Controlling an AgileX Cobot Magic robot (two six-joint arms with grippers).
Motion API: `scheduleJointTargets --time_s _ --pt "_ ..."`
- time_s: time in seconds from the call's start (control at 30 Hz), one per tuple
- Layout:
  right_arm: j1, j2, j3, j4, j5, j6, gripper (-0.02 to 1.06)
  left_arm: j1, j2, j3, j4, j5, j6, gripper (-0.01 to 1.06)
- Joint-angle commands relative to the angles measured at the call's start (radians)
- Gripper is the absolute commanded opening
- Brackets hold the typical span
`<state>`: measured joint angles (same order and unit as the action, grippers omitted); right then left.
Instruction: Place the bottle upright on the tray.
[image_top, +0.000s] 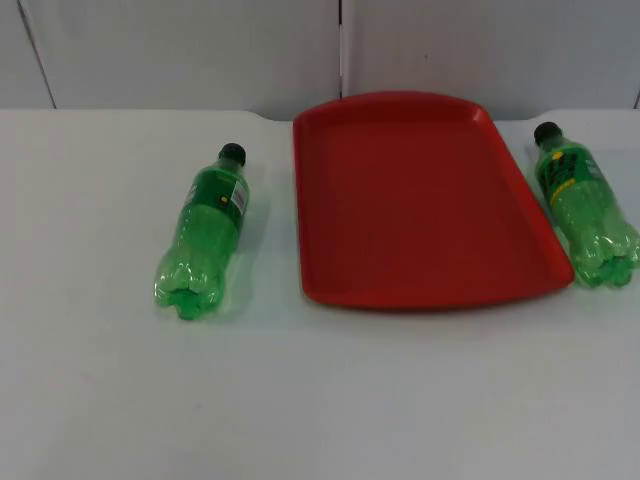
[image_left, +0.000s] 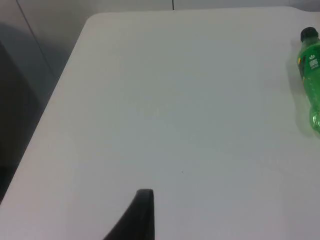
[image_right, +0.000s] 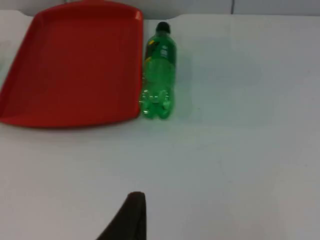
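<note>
**Bottles lying flat either side of a red tray**

Two green bottles lie on their sides on the white table top (image_top: 320, 400), neither one on the tray. The left bottle (image_top: 203, 232) lies well apart from the tray's left rim, black cap toward the grey partition wall (image_top: 180, 50), base toward the near edge, tilted a little. The right bottle (image_top: 582, 205) lies just beside the tray's right rim, cap also toward the wall; I cannot tell whether it touches the rim. The red tray (image_top: 420, 200) sits between them, flat on the table, its far end close to the wall, and nothing stands on it.

The table is plain white, with soft shadows beside each bottle. The wall behind is pale grey panels with a dark vertical seam above the tray.

From the left wrist the left gripper (image_left: 137, 220) hangs over bare table, the left bottle off to one side. From the right wrist the right gripper (image_right: 127, 220) hangs over bare table too, facing the tray and the right bottle. Whether either pair of jaws is apart or together, I cannot tell.
</note>
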<state>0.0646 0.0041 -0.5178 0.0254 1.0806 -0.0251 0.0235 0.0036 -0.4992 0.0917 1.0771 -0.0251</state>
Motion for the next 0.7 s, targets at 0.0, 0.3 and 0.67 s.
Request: scheduleJointTargets --time_s 0.0,0.3,0.67 --pt "0.006 -0.004 0.001 0.014 -0.003 -0.009 1.05 0.003 -0.004 0.005 0.006 -0.004 0.001 1.05" --pt "0.006 -0.004 0.001 0.010 -0.003 -0.009 1.05 0.003 -0.004 0.005 0.006 -0.004 0.001 1.05" --pt "0.006 -0.004 0.001 0.010 -0.003 -0.009 1.05 0.003 -0.004 0.005 0.006 -0.004 0.001 1.05"
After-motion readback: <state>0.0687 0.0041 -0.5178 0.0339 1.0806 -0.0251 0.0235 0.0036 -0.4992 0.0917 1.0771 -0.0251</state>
